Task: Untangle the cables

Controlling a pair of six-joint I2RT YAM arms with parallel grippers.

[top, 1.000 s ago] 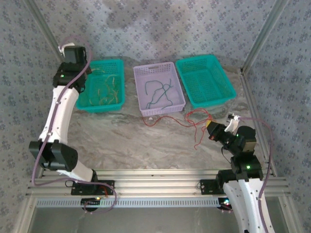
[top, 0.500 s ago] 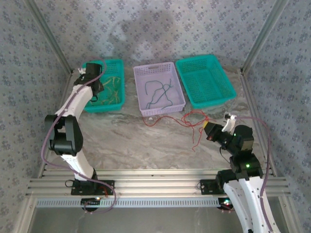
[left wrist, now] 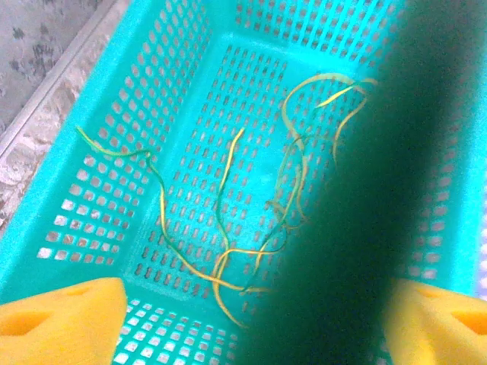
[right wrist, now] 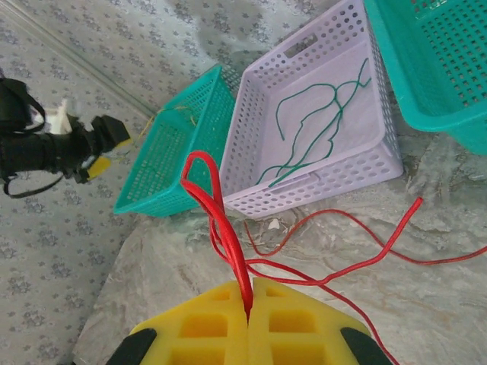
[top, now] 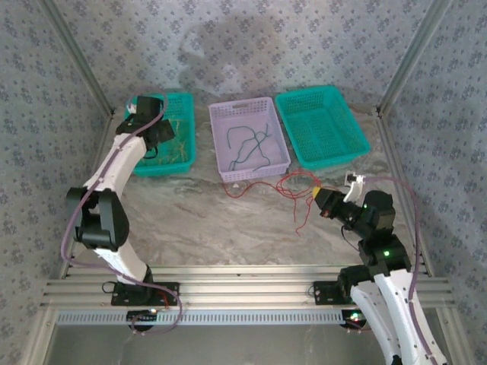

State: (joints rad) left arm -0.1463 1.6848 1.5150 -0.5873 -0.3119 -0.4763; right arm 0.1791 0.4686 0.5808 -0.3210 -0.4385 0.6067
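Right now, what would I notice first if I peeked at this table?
The bright red cables pinched in the right gripper, trailing across the table. Farther back, yellow cables lie in the left teal basket and dark green cables in the lavender basket.

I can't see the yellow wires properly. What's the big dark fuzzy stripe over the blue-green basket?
Left wrist view: a dark green smear, something too close to the lens to focus; I cannot tell what. The yellow cables and teal basket beside it are sharp. Right wrist view: the red cable is crisp.
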